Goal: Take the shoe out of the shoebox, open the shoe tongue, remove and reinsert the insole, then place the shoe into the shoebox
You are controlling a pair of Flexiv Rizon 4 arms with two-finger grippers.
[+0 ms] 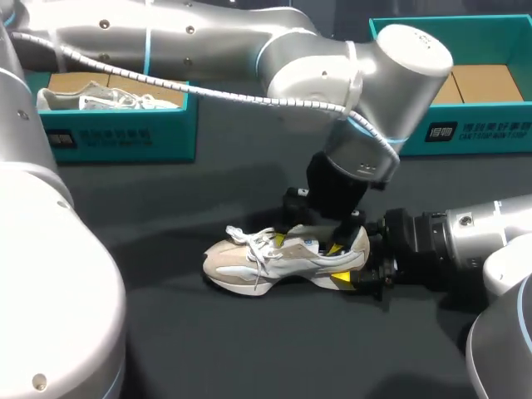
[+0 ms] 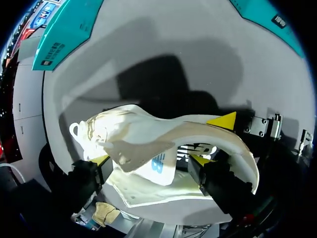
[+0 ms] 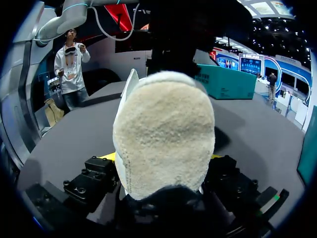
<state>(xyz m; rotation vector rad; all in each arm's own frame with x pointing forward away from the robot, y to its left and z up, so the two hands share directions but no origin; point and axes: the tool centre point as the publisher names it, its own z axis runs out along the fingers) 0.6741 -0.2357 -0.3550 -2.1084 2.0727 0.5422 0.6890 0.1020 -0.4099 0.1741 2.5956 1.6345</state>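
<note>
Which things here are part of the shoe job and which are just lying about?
Job: beige and white lace-up sneaker; right gripper holding its heel; left gripper at its opening; right-hand teal cardboard shoebox, likely its box.
Lying about: left-hand teal cardboard shoebox; white sneaker inside it.

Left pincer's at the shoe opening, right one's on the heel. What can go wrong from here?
1. Both crowd the heel end: the left pincer sits close above the right pincer, so a slight drift may bump them.
2. The shoe is gripped only at its heel, so an upward pull inside it could twist it loose.
3. Loose laces trail off the upper and might snag.
</note>
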